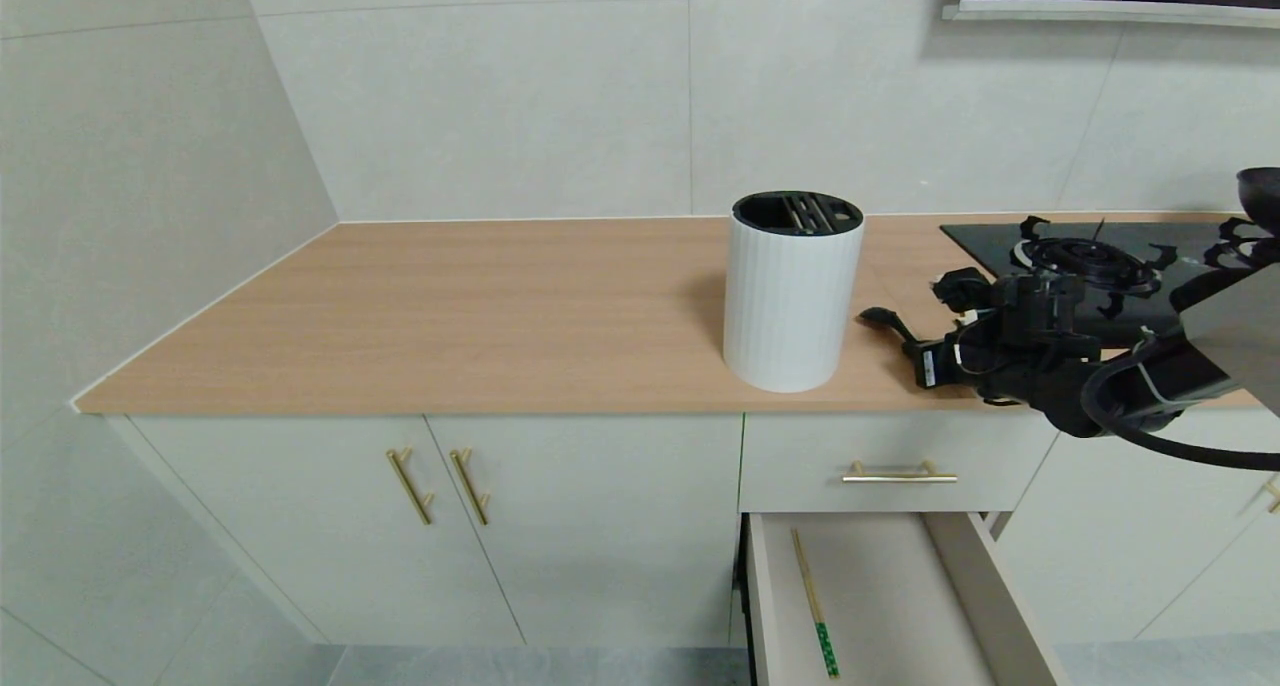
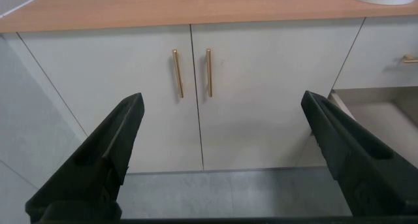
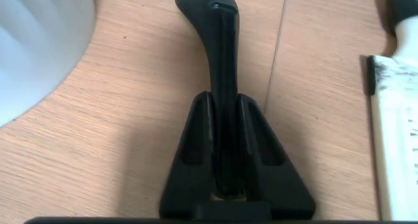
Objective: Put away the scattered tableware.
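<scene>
black handle (image 3: 219,61) points toward white holder (image 1: 792,296)

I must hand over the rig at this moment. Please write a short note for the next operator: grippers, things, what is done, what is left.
Left gripper: open, empty, facing the cabinet doors.
Right gripper: shut on a black handle, low at the counter, right of the white holder.
Done: one chopstick lies in the open drawer.
To do: put away the black-handled item and the white utensil lying beside it.
</scene>
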Available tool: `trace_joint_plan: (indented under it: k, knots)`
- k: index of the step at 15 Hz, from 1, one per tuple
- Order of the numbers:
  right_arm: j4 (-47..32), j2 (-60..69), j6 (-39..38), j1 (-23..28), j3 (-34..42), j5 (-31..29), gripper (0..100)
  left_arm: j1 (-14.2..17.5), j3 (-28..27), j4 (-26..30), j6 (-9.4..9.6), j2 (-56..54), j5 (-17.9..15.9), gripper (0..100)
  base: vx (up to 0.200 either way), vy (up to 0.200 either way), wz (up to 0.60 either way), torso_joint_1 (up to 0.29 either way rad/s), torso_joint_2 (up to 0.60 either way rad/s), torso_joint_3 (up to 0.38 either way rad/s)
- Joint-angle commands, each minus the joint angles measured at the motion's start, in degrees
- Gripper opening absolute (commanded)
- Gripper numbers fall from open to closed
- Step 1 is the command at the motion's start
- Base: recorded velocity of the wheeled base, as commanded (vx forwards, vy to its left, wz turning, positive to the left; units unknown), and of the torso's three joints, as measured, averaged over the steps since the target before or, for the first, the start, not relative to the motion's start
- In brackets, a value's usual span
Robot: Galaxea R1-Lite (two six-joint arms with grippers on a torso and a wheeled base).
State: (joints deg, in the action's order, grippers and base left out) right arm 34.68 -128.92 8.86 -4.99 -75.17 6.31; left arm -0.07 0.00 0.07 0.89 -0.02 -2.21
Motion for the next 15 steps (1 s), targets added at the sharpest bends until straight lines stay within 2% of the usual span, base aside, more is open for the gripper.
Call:
trace_joint_plan:
  k: [1,5,9,12,15]
  knots:
    - [-0.14,0.07,0.01,-0.02,0.02,0.01,0,-0.01,0.0,0.01,-0.01,0.02,0.01,100,0.0,0.0,0.0,0.0,0.0,0.0]
    - [-0.76,1.12,-0.07,-0.11,0.11,0.01,0,-0.01,0.0,0.01,-0.01,0.02,0.01,100,0.0,0.0,0.0,0.0,0.0,0.0]
    - [-6.21,5.34,-0.34,-0.11,0.81,-0.51,0,-0.01,0.0,0.01,-0.01,0.02,0.01,100,0.0,0.0,0.0,0.0,0.0,0.0]
    - [-9.81,9.65,-0.51,-0.55,3.1,-1.04,0,-0.01,0.0,-0.07,-0.01,0.02,0.01,100,0.0,0.0,0.0,0.0,0.0,0.0]
    - [-13.5,17.03,-4.12,-3.1,9.25,-3.06,0,-0.01,0.0,0.01,-0.01,0.02,0.01,100,0.0,0.0,0.0,0.0,0.0,0.0]
